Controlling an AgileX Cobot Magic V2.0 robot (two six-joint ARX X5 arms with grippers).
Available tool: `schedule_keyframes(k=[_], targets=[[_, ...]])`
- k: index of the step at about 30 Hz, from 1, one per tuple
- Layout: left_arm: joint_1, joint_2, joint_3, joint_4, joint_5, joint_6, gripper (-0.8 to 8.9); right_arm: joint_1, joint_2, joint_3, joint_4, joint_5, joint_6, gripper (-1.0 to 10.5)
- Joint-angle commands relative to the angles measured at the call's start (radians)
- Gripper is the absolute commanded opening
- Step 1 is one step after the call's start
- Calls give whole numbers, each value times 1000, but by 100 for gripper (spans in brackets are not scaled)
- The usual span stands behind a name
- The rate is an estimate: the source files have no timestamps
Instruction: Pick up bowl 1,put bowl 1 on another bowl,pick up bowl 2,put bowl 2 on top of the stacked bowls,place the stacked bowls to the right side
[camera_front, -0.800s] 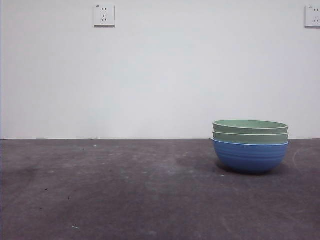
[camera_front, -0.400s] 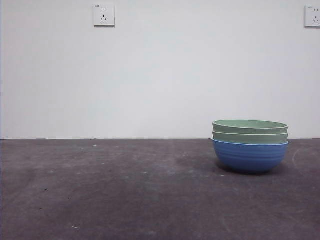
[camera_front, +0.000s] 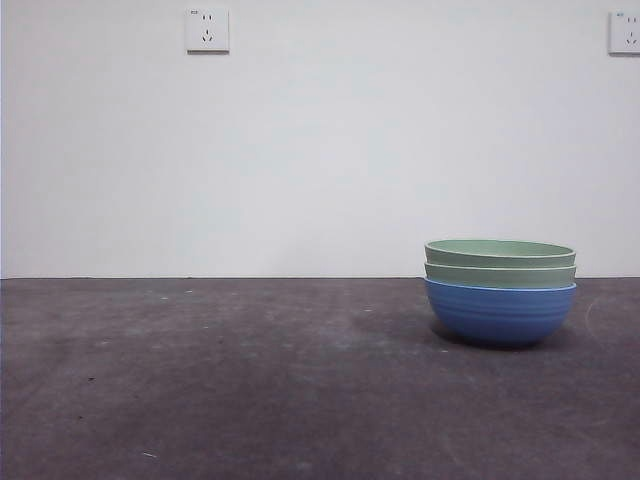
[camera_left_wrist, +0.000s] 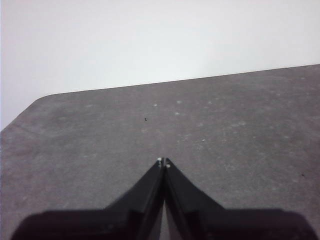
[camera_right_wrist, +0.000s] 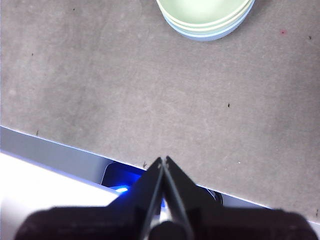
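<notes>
The stacked bowls (camera_front: 500, 290) rest on the right part of the dark table: a blue ribbed bowl (camera_front: 500, 313) at the bottom with two pale green bowls (camera_front: 500, 262) nested in it. The right wrist view shows the same stack (camera_right_wrist: 204, 17) from above, far beyond my right gripper (camera_right_wrist: 163, 159), which is shut and empty above the table's near edge. My left gripper (camera_left_wrist: 163, 161) is shut and empty over bare table, with no bowl in its view. Neither arm shows in the front view.
Two wall sockets (camera_front: 207, 30) (camera_front: 625, 32) sit high on the white wall behind. A blue-lit device (camera_right_wrist: 122, 182) lies below the table edge (camera_right_wrist: 60, 142) in the right wrist view. The table's rounded corner (camera_left_wrist: 42, 97) appears in the left wrist view.
</notes>
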Motion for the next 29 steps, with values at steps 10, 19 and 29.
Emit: schedule_keyframes(k=[10, 19, 29], targets=[[4, -38, -18, -133, 8, -132, -3, 2, -2, -6, 3, 2, -2, 3], [4, -38, -18, -140, 3, -130, -3, 2, -2, -6, 3, 2, -2, 3], [4, -38, -18, -140, 3, -130, -3, 2, -2, -6, 3, 2, -2, 3]])
